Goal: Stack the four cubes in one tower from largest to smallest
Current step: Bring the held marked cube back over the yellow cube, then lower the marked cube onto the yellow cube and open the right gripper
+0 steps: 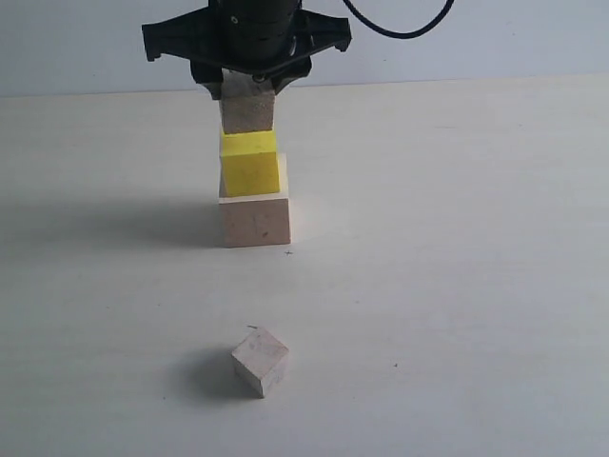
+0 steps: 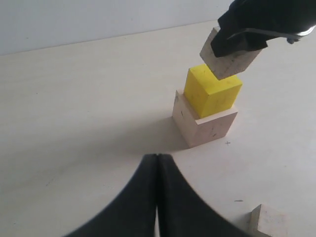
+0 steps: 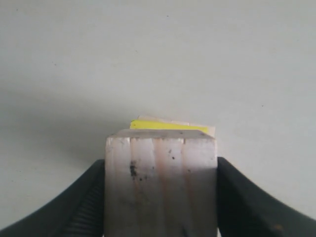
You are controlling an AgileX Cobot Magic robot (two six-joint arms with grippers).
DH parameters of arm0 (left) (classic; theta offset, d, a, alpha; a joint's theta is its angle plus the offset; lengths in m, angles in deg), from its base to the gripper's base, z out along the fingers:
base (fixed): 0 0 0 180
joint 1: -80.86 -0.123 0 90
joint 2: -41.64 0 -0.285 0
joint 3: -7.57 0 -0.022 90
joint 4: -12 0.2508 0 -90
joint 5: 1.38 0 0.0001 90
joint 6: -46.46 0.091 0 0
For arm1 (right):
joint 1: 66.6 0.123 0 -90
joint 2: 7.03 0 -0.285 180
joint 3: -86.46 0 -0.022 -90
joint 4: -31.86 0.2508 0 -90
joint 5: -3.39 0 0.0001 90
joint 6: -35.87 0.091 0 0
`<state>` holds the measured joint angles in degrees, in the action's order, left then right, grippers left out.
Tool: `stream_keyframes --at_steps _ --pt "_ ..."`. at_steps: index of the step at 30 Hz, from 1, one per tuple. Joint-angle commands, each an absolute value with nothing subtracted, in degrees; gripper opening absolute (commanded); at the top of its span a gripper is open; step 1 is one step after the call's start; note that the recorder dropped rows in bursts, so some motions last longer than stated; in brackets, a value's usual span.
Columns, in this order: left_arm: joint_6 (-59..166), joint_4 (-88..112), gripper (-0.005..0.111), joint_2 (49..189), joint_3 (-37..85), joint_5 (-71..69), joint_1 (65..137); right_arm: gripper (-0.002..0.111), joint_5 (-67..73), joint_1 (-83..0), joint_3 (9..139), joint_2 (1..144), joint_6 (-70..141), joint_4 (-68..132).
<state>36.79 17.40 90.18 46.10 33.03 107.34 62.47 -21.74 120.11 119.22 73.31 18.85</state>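
Note:
The large pale cube (image 1: 255, 221) stands on the table with the yellow cube (image 1: 249, 164) on top, set slightly to its left. My right gripper (image 1: 247, 90) comes down from above, shut on the small pale cube (image 1: 247, 109), whose underside is at the yellow cube's top; I cannot tell whether they touch. The right wrist view shows this small cube (image 3: 160, 182) filling the gap between the black fingers (image 3: 84, 207), with a strip of the yellow cube (image 3: 163, 125) beyond it. The smallest cube (image 1: 260, 361) lies alone nearer the front. My left gripper (image 2: 157, 156) is shut and empty, off to the side of the stack (image 2: 205, 126).
The pale table (image 1: 457, 286) stretches wide around the stack, bare on both sides. A black cable (image 1: 400, 29) hangs to the right of the right gripper. The smallest cube (image 2: 269, 222) shows at the corner of the left wrist view, near the left gripper.

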Motion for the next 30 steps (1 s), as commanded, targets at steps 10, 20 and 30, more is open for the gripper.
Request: stream_keyframes --at_steps 10,20,30 --pt "37.01 16.78 0.000 90.37 46.27 32.58 107.44 0.000 60.06 -21.94 120.45 120.51 74.91 17.85" --pt "37.01 16.78 0.000 90.37 46.27 32.58 107.44 0.000 62.97 -21.94 120.45 120.51 76.98 16.44" --pt "37.01 16.78 0.000 90.37 46.27 32.25 107.44 0.000 60.87 -21.94 120.45 120.51 76.98 17.67"
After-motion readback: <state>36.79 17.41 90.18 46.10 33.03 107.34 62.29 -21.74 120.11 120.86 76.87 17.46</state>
